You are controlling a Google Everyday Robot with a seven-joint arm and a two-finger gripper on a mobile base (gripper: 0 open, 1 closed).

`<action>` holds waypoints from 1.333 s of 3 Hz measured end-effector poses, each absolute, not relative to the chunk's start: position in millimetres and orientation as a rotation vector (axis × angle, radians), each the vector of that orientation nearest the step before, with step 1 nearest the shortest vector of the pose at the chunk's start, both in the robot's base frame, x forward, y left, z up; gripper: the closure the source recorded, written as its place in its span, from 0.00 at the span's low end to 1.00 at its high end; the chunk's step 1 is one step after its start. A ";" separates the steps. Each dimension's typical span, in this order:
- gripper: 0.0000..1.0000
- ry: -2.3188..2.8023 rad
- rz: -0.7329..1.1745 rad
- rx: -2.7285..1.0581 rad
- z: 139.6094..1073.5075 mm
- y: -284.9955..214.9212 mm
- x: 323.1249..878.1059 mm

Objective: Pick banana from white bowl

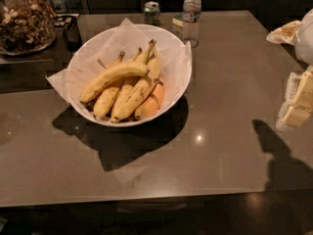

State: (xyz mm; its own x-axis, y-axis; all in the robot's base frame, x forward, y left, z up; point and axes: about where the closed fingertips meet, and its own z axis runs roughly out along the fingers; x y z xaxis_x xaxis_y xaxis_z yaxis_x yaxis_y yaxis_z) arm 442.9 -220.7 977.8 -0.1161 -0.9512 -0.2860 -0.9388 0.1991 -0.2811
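1. Gripper (297, 104): at the right edge of the frame, at mid-height, over the table and well apart from the bowl. Nothing shows in its hold. It stands wide.
2. Banana (113, 77): the longest fruit, topmost on the pile and left of centre in the frame. Its dark tip points to the lower left, its stem to the upper right.
3. White bowl (172, 101): lined with crinkled paper (62, 81). It also holds shorter speckled bananas (128, 98) and an orange-tinted fruit (152, 102), under and beside the target.
4. Step in hand, as judged: the approach, with no contact yet.
   - Travel left and come down from above onto the banana's middle, with the grip set crosswise to its length.
   - Stop at the top fruit, so that the neighbours and the paper are not caught.
   - Lift straight up until clear of the rim.
5. Surface: table (220, 131), brown-grey and glossy, with a small glint right of the bowl. The bowl's shadow falls toward the lower frame and the arm's shadow lies at lower right.
6. Room: dim.
   - Upper left: glass jar of nuts (24, 18).
   - Top centre, behind the bowl: soda can (152, 12) and water bottle (191, 16).
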 end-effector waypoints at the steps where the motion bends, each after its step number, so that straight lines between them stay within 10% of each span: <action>1: 0.00 2.083 -0.042 -1.764 977.8 -220.6 442.9; 4: 0.00 1.636 0.520 -1.955 966.9 -56.7 466.3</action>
